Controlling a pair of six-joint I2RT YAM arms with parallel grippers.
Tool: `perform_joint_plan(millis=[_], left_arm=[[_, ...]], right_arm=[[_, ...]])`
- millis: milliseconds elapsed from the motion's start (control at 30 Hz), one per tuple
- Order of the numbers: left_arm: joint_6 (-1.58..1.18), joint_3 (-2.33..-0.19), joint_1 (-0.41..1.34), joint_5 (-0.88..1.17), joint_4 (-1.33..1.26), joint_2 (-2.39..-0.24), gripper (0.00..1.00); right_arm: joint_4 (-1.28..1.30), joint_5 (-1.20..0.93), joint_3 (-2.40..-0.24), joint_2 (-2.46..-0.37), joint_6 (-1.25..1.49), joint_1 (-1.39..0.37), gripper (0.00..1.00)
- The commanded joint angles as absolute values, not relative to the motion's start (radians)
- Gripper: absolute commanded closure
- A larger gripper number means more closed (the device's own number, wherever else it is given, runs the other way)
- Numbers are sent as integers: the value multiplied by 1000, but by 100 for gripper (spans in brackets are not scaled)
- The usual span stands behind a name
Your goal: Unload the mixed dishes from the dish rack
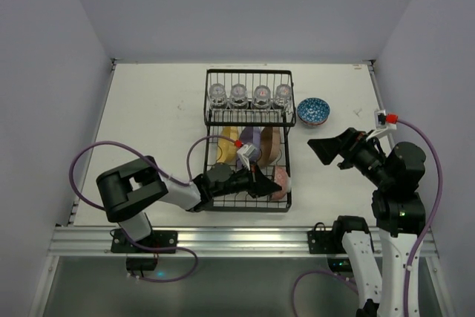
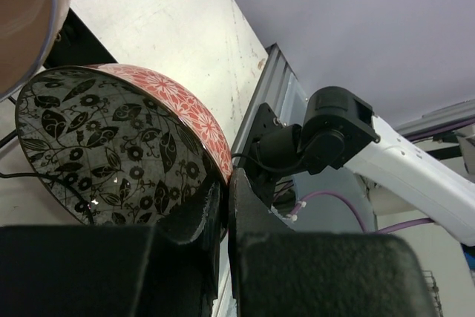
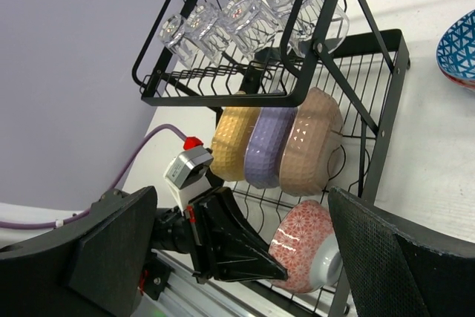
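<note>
The black wire dish rack [image 1: 249, 72] holds several clear glass cups [image 1: 239, 95] upside down on its upper shelf. Yellow [image 3: 236, 142], purple [image 3: 269, 146] and tan [image 3: 308, 142] bowls stand on edge in the lower tray. A reddish patterned bowl [image 1: 280, 182] lies on its side at the tray's near right corner. My left gripper [image 1: 269, 189] is shut on its rim [image 2: 215, 150], one finger inside the dark leaf-patterned interior [image 2: 104, 146]. My right gripper [image 1: 330, 150] hangs open to the right of the rack, facing it, with nothing between its fingers [image 3: 104, 250].
A blue patterned bowl [image 1: 313, 111] sits upright on the white table [image 1: 156, 109], just right of the rack's upper shelf. The aluminium rail [image 1: 223, 239] runs along the near table edge. Walls close in on both sides and at the back.
</note>
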State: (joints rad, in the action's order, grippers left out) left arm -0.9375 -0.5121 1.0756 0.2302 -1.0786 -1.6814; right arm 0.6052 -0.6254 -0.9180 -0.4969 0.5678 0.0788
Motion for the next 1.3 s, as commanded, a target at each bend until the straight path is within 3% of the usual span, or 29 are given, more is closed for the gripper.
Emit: perform_joint_plan(millis=[0,833,1267], left_arm=[[-988,-508,1078,155,-1616,-1658,100],[-1104,-604,1078,106,-1832,-1709,100],[-1233,-523,1077,-97,-1894,-1741,100]], right_arm=[[572,-664,-917,-494,574,80,1],[557,-687,-905,-488,589,80,1],[563,-703,-907,-483,581,80,1]])
